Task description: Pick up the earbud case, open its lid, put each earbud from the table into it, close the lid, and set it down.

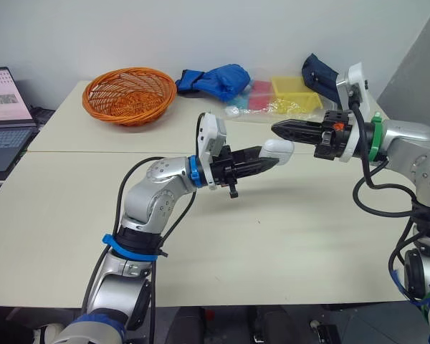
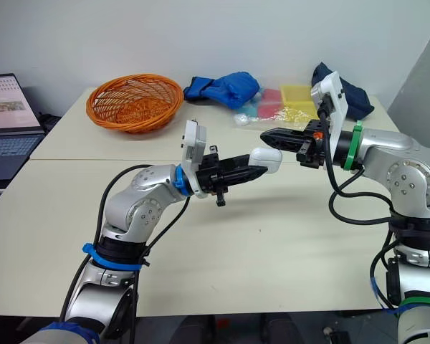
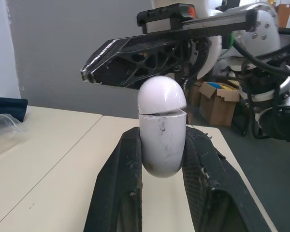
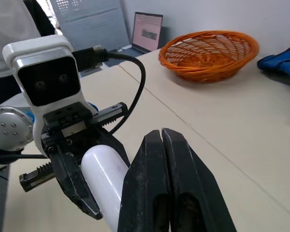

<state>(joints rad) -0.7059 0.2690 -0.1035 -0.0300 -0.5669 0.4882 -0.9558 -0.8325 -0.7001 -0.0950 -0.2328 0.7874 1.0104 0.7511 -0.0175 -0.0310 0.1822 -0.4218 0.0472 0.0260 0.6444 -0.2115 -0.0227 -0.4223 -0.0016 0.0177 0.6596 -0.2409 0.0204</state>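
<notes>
**Case clamped in mid-air, lid about to be worked**

The earbud case (image 3: 162, 140) is gripped by the left gripper (image 2: 261, 170), its lower body being pinched between the two black fingers (image 3: 121, 183) while the domed lid is left free. The case is held well above the table (image 1: 308, 236). The right gripper (image 1: 278, 130) is clenched with nothing in it, and its tip is laid along the top of the lid.

The step in hand is judged to be the closing of the lid. It is best done by pressing the closed tip down on the top of the lid until it is shut. The left grip should be kept low on the body so that the lid is not pinned. Too hard a push could see the smooth case twisted out of the fingers.

A dark seam line between lid and body is shown in the left wrist view; whether it is still cracked open cannot be told. The right fingers are seen pressed together without a gap in the right wrist view. The height above the table is given by the eye views, with an orange basket (image 1: 129, 93) far behind. No earbuds can be made out with certainty.
</notes>
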